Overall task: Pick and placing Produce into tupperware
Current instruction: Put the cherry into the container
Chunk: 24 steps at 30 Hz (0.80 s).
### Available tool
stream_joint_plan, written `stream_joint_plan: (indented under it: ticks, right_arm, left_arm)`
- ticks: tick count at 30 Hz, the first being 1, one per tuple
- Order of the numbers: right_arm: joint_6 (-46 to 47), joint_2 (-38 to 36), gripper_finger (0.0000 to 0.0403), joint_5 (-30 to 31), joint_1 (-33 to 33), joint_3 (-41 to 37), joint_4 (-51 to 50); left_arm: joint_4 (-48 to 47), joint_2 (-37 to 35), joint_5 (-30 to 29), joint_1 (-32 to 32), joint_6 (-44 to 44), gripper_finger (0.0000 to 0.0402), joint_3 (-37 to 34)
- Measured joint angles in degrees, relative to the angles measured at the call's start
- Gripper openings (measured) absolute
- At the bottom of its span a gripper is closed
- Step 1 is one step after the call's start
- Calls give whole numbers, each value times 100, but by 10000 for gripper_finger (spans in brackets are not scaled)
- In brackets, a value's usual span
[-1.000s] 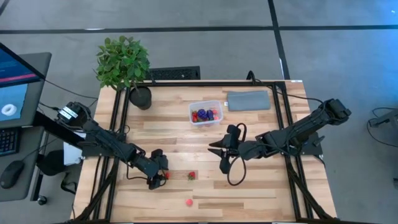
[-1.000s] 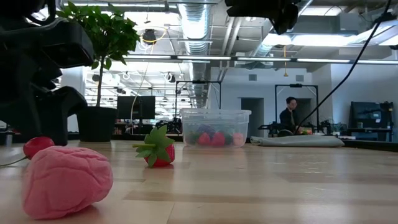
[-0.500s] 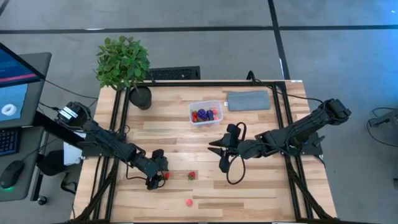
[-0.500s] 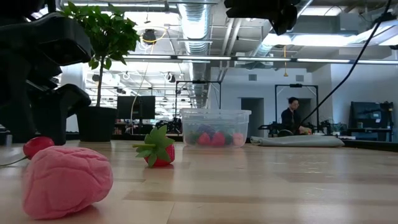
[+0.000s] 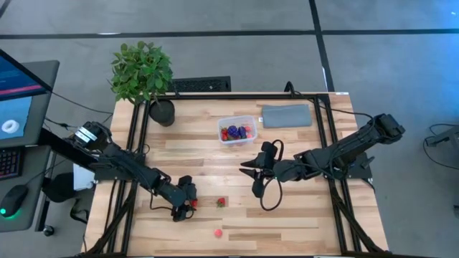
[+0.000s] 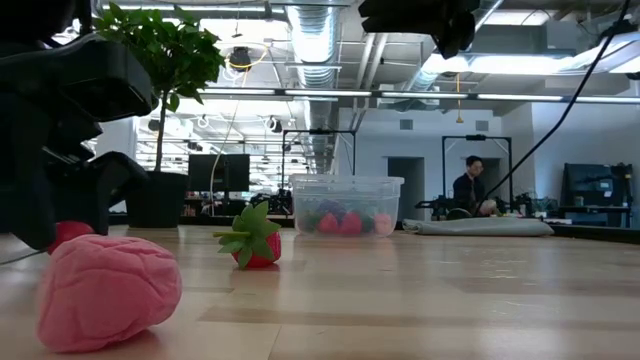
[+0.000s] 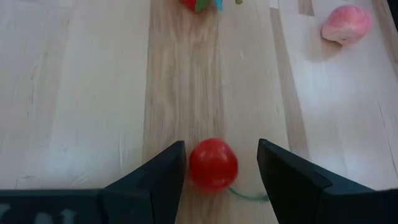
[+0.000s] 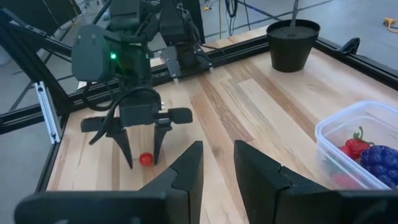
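The left gripper (image 7: 216,165) stands low over the near-left part of the table (image 5: 301,215), its two dark, wedge-shaped fingers (image 7: 155,177) set astride a small, smooth red ball (image 7: 212,165) with a thin green stem — jaws partly open, a narrow gap showing on each side of the ball, so no grip can be confirmed. Just beyond it lies a red strawberry (image 5: 221,202) with a spiky green top, and nearer the front edge a pale pink, wrinkled lump (image 6: 108,290) of soft-looking produce. The tupperware (image 5: 237,130) — a clear plastic box with rounded corners and low walls — sits toward the far middle of the table, holding red, pink and knobbly dark purple pieces. Beside it lies a flat grey pad (image 5: 287,115).

The right gripper (image 5: 247,168) hangs near the table's middle, its fingers slightly apart and holding nothing.

The tabletop is pale wooden planking with visible grain, framed by black rails. A leafy plant (image 5: 141,70) in a dark pot stands at the far left corner. Beyond the table, the room shows exposed ceiling ducts, strip lights and a person (image 6: 465,186) seated at a desk.
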Motion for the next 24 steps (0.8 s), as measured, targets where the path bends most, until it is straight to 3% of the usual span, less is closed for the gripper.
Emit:
stream_joint_plan:
  ticks: [11,24]
  right_arm:
    - [0,0,113,-13,0,0,-34]
    - [0,0,113,-11,0,0,-81]
  left_arm:
    - [-93,0,0,0,5,191,7]
    - [-94,7,-95,4,-32,148,0]
